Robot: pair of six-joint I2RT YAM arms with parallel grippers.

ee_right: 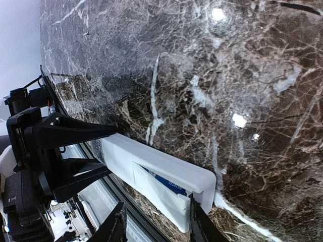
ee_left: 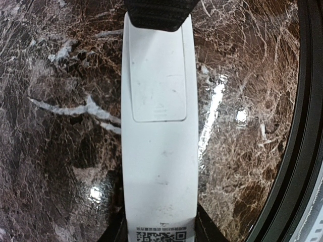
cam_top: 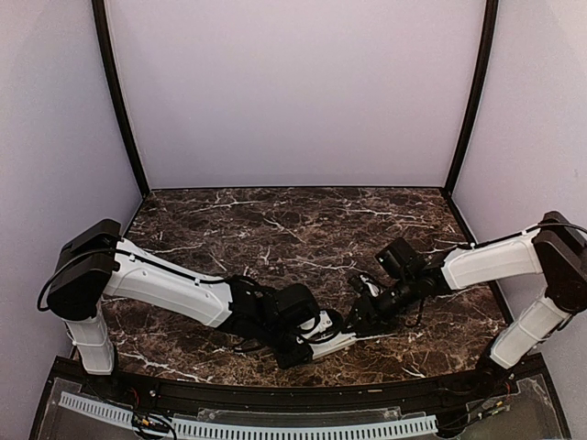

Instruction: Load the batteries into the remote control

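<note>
Your L gripper (ee_left: pixel 161 233) pinches remote control (ee_left: pixel 159 151) at left end; R gripper (ee_right: pixel 159 227) spread round right end, blue battery (ee_right: pixel 169 184) showing inside.

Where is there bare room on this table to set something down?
The far half of the marble table, up to the back wall, is bare. The near centre is crowded: the left gripper and right gripper meet there at the white remote control.
</note>
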